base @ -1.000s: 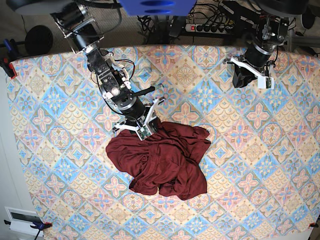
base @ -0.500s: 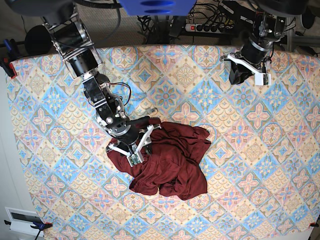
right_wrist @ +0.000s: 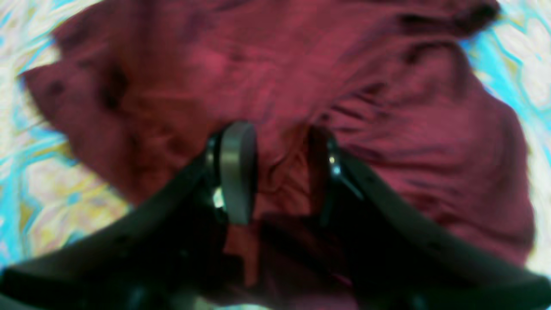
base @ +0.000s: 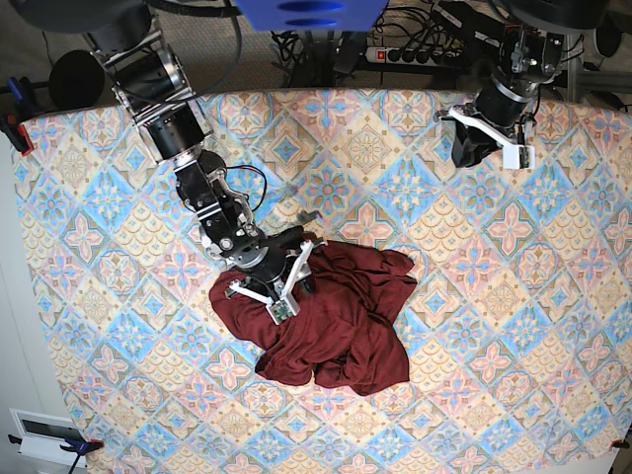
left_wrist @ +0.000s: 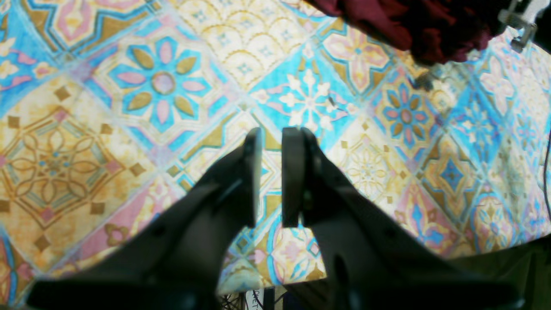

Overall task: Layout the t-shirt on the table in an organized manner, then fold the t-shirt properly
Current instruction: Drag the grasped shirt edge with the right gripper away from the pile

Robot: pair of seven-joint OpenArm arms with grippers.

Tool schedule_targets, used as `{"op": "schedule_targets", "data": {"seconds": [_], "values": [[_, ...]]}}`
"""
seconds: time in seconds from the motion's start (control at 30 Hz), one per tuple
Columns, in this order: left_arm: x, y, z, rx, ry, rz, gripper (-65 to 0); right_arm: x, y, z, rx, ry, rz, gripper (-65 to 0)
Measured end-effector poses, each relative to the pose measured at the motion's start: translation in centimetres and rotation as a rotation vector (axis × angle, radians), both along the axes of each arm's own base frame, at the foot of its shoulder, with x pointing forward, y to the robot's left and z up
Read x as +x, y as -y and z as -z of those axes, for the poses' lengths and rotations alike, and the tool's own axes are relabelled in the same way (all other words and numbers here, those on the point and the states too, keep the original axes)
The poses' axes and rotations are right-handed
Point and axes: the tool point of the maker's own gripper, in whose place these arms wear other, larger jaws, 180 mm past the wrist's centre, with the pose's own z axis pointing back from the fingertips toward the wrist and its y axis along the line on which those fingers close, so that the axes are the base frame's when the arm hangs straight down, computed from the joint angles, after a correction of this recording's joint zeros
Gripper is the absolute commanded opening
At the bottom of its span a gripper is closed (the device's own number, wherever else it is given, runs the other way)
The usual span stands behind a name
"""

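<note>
While the t-shirt (base: 331, 316) is lying crumpled in a dark maroon heap near the middle of the counter (base: 513, 296), slightly toward the front edge, none of it is lying flat: folds are bunching over one another and one lobe is reaching toward the counter's centre. The same t-shirt (right_wrist: 387, 107) is filling most of the right wrist view, with patterned cloth showing only at the sides.

The right hand (base: 280, 288) is sitting on the upper left part of the heap, its fingers (right_wrist: 236, 172) spread apart and pressing down into the fabric, with a ridge of cloth rising between them. Whether they are actually pinching that ridge is not clear, as the view is blurred.

The left hand (base: 491, 136) is hanging over the far right corner of the counter, well apart from the garment. In its own camera the two dark fingers (left_wrist: 252, 181) are standing nearly together with a narrow gap between them, holding nothing, and the floral tiles are showing below. An edge of the t-shirt (left_wrist: 387, 19) is visible at the top of that view.
</note>
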Motion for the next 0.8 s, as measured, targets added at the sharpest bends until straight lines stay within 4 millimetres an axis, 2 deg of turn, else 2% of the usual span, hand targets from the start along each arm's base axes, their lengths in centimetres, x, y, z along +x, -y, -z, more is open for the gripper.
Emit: {"op": "schedule_targets", "data": {"seconds": [0.13,0.2,0.33,0.4,0.5,0.53,0.7,0.8], "values": [[0.1,0.0,0.0,0.000,0.002,0.001,-56.2,-1.1,-1.5,-0.1,0.020,-0.007,-0.098,-65.0],[0.4,0.0,-0.2,-0.001,0.012,0.001,-56.2,-1.2,-1.8,-0.9,0.021,0.014,-0.105,-64.5],[1.0,-0.3,-0.7,0.005,0.035,-0.003,-56.2,-0.9,-2.4,-6.4,0.127,0.154,-0.095,-65.0],[1.1,-0.9,-0.8,0.017,0.034,-0.017,-56.2,-1.8,-1.9,-6.9,0.168,0.160,-0.068,-65.0],[1.6,-1.6,-1.2,0.034,0.052,-0.030,-56.2,-5.2,-0.3,-4.8,0.207,0.071,-0.027,-65.0],[1.7,-1.7,-1.3,0.035,0.057,-0.032,-56.2,-6.0,0.6,-4.8,0.216,0.061,-0.018,-65.0],[2.5,-1.8,-1.8,0.036,0.079,-0.031,-56.2,-7.1,5.5,-9.9,0.305,0.189,0.086,-65.0],[2.8,-1.9,-2.0,0.039,0.090,-0.032,-56.1,-9.8,7.8,-10.1,0.309,0.164,0.113,-65.0]]}}
